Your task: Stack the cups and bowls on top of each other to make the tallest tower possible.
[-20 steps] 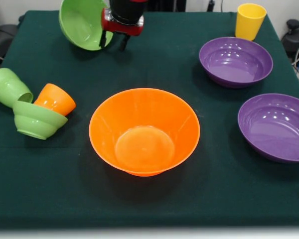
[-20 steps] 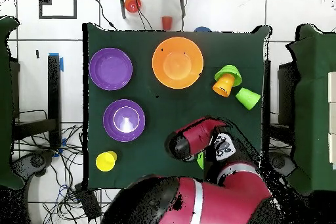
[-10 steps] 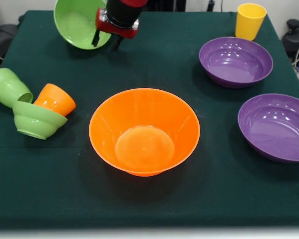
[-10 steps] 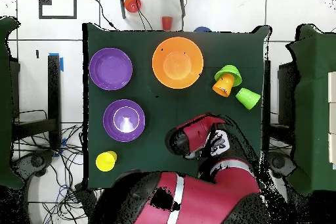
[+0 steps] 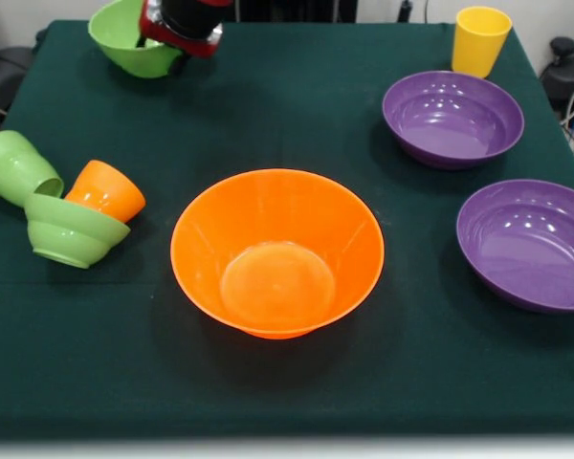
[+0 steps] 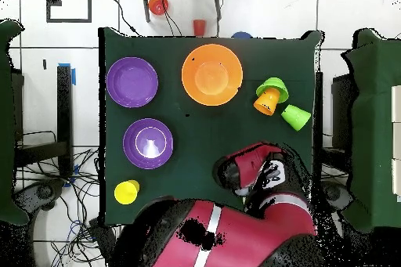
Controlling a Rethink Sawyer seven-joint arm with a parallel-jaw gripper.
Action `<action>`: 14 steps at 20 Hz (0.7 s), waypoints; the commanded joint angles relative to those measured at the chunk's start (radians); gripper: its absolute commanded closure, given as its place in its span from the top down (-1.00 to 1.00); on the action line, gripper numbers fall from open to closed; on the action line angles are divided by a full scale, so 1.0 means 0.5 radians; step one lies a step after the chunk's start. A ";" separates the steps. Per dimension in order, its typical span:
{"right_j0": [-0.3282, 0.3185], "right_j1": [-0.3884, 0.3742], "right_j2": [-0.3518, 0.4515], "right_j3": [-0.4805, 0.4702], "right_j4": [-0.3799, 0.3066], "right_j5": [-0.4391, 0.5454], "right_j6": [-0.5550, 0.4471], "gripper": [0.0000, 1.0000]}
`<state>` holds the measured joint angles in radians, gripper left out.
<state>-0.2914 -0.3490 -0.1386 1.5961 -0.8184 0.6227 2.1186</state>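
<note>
We see the gripper (image 5: 180,43) at the table's far edge, against the medium green bowl (image 5: 124,38); we cannot tell its state. The large orange bowl (image 5: 277,251) sits mid-table, empty. Two purple bowls (image 5: 452,117) (image 5: 532,244) lie apart. The small green bowl (image 5: 73,229) touches the orange cup (image 5: 106,190), beside the green cup (image 5: 17,167). The yellow cup (image 5: 479,39) stands upright.

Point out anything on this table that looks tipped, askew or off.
Three pieces are toppled together at one edge: the light green cup and orange cup lie on their sides, and the small green bowl leans tilted against the orange one. Everything else sits upright.
</note>
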 commanded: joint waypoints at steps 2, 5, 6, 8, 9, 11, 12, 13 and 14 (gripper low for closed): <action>0.033 0.063 -0.002 -0.213 0.057 0.238 0.039 1.00; 0.032 0.099 0.010 -0.274 0.075 0.266 0.038 1.00; 0.036 0.101 0.008 -0.279 0.080 0.272 0.040 1.00; 0.045 0.107 0.003 -0.295 0.093 0.299 0.039 1.00; 0.056 0.101 -0.011 -0.274 0.098 0.300 0.058 1.00; 0.071 0.111 -0.027 -0.271 0.119 0.317 0.103 1.00; 0.074 0.115 -0.031 -0.268 0.124 0.316 0.113 1.00; 0.081 0.132 -0.038 -0.273 0.129 0.309 0.141 1.00; 0.086 0.144 -0.041 -0.275 0.129 0.297 0.156 1.00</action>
<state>-0.2827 -0.3143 -0.2094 1.5441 -0.7970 0.7301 2.1186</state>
